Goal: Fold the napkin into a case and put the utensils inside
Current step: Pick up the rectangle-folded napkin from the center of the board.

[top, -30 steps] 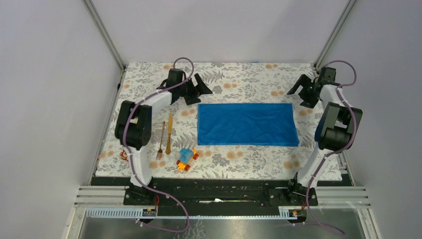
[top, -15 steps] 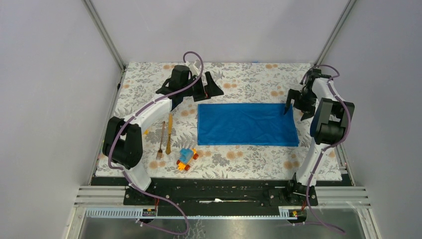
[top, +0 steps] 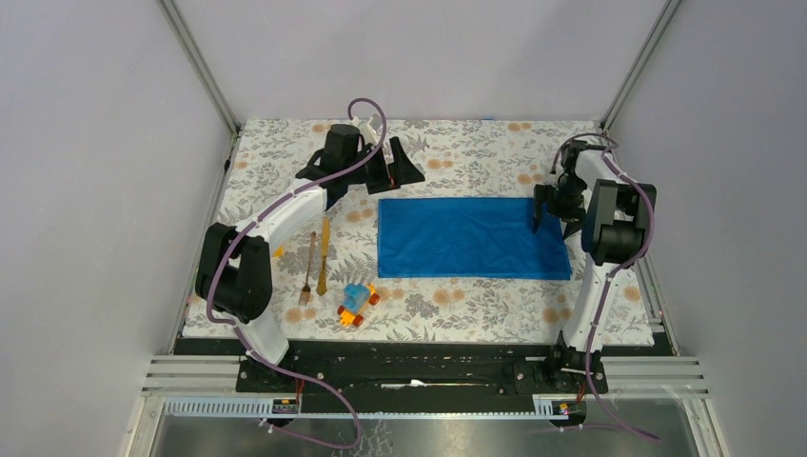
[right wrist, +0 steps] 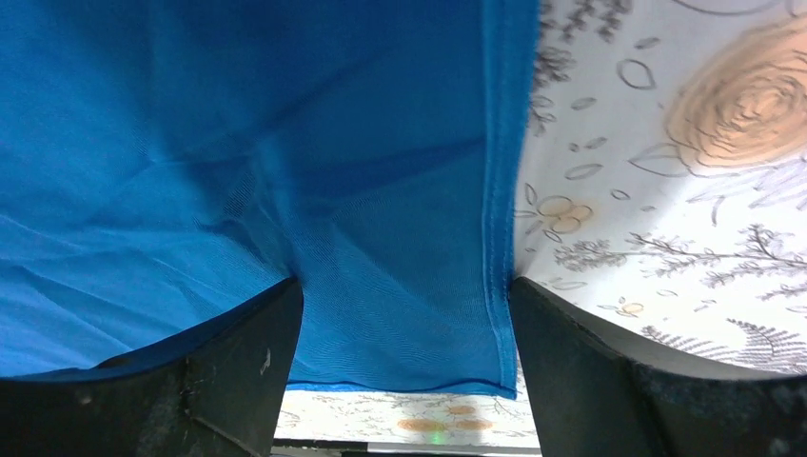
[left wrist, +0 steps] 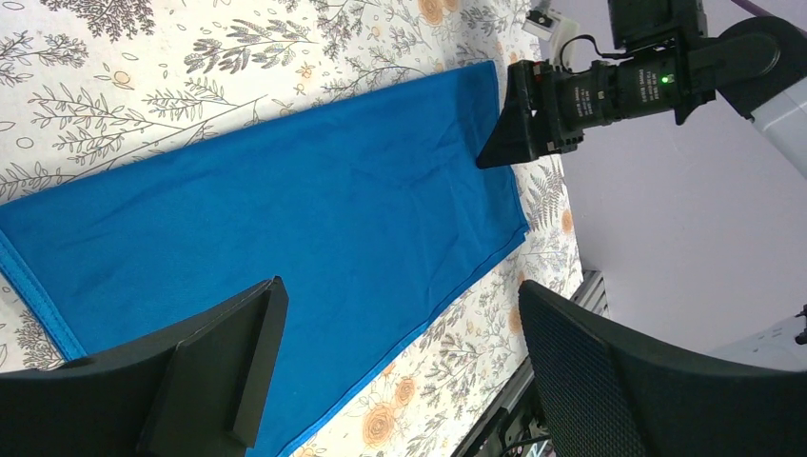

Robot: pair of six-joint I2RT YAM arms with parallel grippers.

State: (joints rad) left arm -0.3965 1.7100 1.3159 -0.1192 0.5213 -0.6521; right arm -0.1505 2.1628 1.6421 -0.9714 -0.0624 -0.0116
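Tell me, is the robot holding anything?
Nothing is held. The right tool, open, straddles the napkin's right edge; the left tool hovers open and empty.

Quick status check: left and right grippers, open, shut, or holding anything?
Left gripper: open, holding nothing.
Right gripper: open, fingers astride the edge of the napkin, nothing gripped yet.

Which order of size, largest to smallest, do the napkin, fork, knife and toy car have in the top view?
1. napkin, far the largest.
2. knife and fork, alike in length, so unranked.
3. toy car, shortest, though wider than either.
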